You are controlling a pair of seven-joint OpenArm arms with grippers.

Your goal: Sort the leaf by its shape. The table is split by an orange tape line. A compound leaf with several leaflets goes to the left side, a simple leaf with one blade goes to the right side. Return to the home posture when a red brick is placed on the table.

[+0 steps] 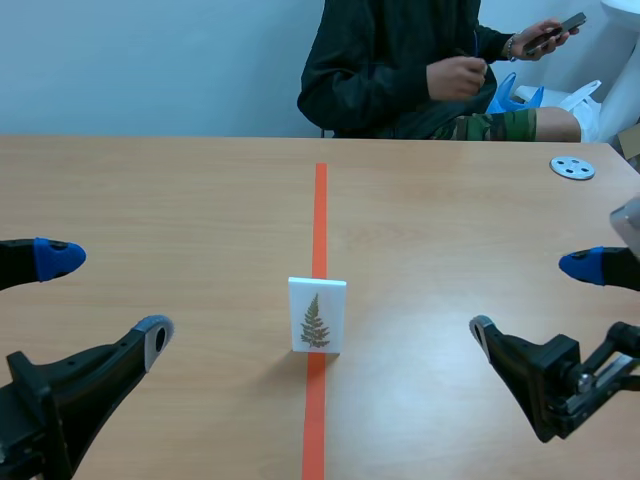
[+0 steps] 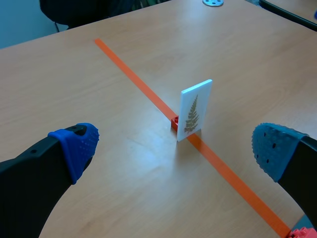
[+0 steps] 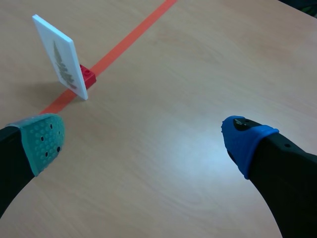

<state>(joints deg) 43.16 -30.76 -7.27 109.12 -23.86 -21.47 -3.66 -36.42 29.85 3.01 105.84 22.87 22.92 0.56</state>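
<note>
Grey disc [image 1: 572,168] on table [image 1: 150,200], person [image 1: 400,70] with phone [image 1: 558,30] beyond

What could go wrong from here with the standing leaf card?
1. The card stands upright on the tape line, seemingly propped only by a small red block behind it; a nudge from the open left end effector could topple it.
2. That red block might be mistaken for the red-brick home signal.

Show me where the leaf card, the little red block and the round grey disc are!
leaf card [image 1: 314,325]: scene view, on its white front, at the fern picture.
red block [image 3: 87,77]: right wrist view, on its side behind the card.
grey disc [image 1: 572,167]: scene view, on its middle.
</note>
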